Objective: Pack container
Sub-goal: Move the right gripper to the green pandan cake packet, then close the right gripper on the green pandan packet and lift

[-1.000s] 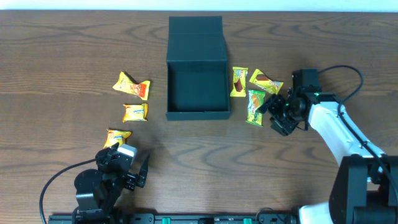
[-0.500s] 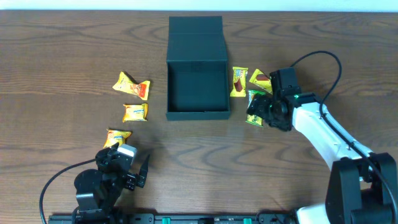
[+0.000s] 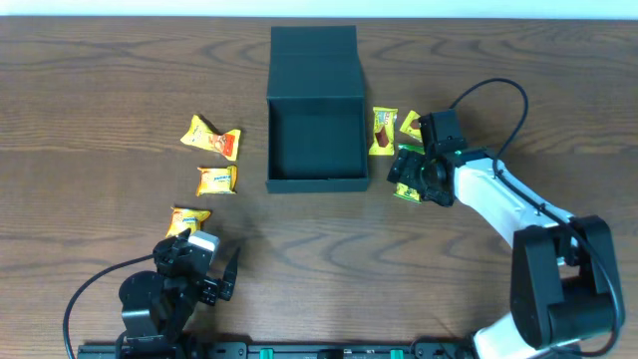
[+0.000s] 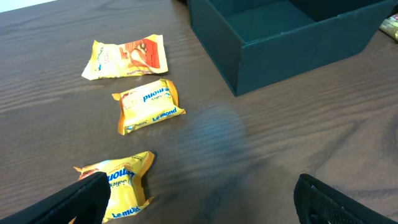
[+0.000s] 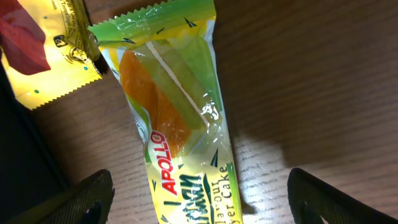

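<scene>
Overhead: dark wood-grain table (image 3: 100, 80), pale strip (image 3: 498, 8) along far edge.
Right gripper (image 5: 208, 196): fingers spread wide astride green Apollo packet (image 5: 174, 124), not gripping.
Left gripper (image 4: 205, 202): fingers apart, nothing held.

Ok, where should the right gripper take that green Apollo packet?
Pinch the green packet across its narrow width, mid-body, coming straight down. It lies flat on the table, long and slim, and the open right gripper has a finger on either side of it. Keep clear of the end beside the yellow packet.
</scene>
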`<state>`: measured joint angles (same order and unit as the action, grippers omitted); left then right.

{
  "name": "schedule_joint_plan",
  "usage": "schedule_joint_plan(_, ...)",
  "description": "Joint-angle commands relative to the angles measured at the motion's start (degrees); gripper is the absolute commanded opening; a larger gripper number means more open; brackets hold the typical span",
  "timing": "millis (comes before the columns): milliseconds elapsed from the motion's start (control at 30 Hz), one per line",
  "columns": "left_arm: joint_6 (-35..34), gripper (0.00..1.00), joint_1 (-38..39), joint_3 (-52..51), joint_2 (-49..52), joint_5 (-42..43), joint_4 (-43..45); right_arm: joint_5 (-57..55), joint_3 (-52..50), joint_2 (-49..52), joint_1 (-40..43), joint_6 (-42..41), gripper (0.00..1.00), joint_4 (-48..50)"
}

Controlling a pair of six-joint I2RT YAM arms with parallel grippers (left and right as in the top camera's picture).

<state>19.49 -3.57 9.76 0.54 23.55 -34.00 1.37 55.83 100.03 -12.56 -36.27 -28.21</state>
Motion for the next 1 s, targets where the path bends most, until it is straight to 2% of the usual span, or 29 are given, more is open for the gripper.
schedule_joint_plan(0,-0.2,0.95,0.2,-0.6,-0.3,-0.2,0.2,-2.4,1.2,1.3,-2.0,1.7,0.89,0.3)
schedule_joint_plan(133,-0.2,0.95,0.2,-0.6,-0.3,-0.2,0.2,-5.3,1.2,2.3,-3.5,1.9,0.86,0.0)
schedule_joint_plan(467,-0.2,0.95,0.2,-0.6,-0.3,-0.2,0.2,-7.0,1.2,2.3,-3.6,3.7,0.57,-0.3)
schedule_joint_plan(733,-0.2,0.96,0.2,-0.6,-0.3,-0.2,0.2,-7.2,1.2,2.3,-3.7,5.1,0.46,-2.4)
schedule_joint_plan(967,-0.2,0.95,0.2,-0.6,-0.3,-0.2,0.2,-7.1,2.2,2.3,-3.7,5.1,0.43,-6.5)
